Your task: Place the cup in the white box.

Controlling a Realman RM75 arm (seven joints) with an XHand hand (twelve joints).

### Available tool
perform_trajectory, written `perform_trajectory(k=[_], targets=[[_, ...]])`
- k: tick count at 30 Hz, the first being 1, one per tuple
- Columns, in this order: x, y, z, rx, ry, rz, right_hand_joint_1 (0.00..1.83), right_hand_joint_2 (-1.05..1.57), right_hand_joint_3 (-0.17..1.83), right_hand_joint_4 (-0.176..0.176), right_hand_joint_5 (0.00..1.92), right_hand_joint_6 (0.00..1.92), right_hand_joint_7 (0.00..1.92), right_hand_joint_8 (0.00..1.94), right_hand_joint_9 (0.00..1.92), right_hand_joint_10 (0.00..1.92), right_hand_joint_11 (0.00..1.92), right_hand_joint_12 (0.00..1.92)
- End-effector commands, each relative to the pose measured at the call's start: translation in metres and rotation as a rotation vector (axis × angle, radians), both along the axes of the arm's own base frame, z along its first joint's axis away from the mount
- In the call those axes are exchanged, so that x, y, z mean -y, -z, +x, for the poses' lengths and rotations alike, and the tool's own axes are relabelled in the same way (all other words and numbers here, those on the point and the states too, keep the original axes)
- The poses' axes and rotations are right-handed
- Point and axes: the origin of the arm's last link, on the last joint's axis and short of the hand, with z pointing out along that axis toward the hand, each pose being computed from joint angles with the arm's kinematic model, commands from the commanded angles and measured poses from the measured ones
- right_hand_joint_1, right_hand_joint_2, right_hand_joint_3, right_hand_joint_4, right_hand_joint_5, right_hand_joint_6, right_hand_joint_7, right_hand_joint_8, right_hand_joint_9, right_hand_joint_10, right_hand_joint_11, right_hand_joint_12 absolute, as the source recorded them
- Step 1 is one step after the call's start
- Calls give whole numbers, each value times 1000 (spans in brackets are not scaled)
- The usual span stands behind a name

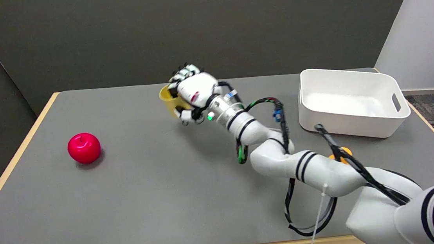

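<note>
**Hand wraps yellow cup at far side of worktop, box waits to the right**

Robot's right hand (193, 94) is closed around a yellow cup (168, 98), fingers curled over the rim side and the thumb part underneath, near the far middle of the grey worktop (148, 191). Most of the cup is hidden behind the palm; only its left portion and part of the rim show. It appears tilted, its mouth turned up and to the left, which suggests a side grip meant to carry it rather than push it. Whether its base touches the surface cannot be told from this angle.

What shows of the cup is plain, smooth and bright yellow, with no handle in sight; it looks light and rigid.

A white box (353, 126), open-topped with a slot handle in its end wall, stands well apart to the right, seemingly the reason the arm is stretched leftward first. A red apple (84, 147) sits well apart on the left, not involved.
</note>
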Motion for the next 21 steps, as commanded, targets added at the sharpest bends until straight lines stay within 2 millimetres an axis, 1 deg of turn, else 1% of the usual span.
perform_trajectory(k=[1,2,3,5,6,7,8,9,10,11,13,14,16,17,19,21], targets=[[-33,-153,79,-94,-250,-357,899,1029,606,49,654,1633,303,528,165,691,24,948],[-36,-166,85,-102,-262,-382,899,1029,605,49,653,1633,308,532,169,694,27,953],[-38,-173,89,-115,-269,-394,899,1029,604,49,654,1632,312,535,172,696,29,957],[-47,-201,101,-130,-290,-445,903,1030,592,50,659,1620,323,524,174,695,26,973],[-49,-205,103,-134,-294,-453,912,1037,553,57,674,1583,350,483,179,686,14,1018],[-54,-218,109,-137,-304,-477,923,1044,505,66,692,1538,383,434,186,675,-1,1071],[-58,-230,115,-147,-310,-497,923,1045,504,66,693,1537,386,437,186,677,-1,1073],[-61,-236,120,-151,-316,-510,924,1045,503,65,693,1537,390,442,187,678,-1,1074],[-67,-249,126,-166,-324,-534,922,1045,504,69,692,1537,391,472,187,689,-1,1079],[-70,-255,130,-173,-327,-546,919,1045,506,73,691,1540,392,508,187,701,0,1082],[-84,-281,142,-194,-341,-598,906,1024,610,47,661,1623,363,579,186,714,43,974],[-87,-286,145,-196,-346,-609,905,1025,610,47,661,1623,364,580,187,715,43,975],[-103,-310,155,-211,-359,-662,905,1025,611,47,660,1623,366,582,188,716,44,976],[-108,-315,156,-214,-361,-672,905,1025,611,48,661,1623,367,584,188,717,45,977],[-123,-329,160,-224,-366,-708,905,1025,612,48,661,1623,367,585,187,717,47,979],[-134,-338,164,-232,-377,-732,905,1024,612,48,661,1623,367,586,186,718,47,980]])
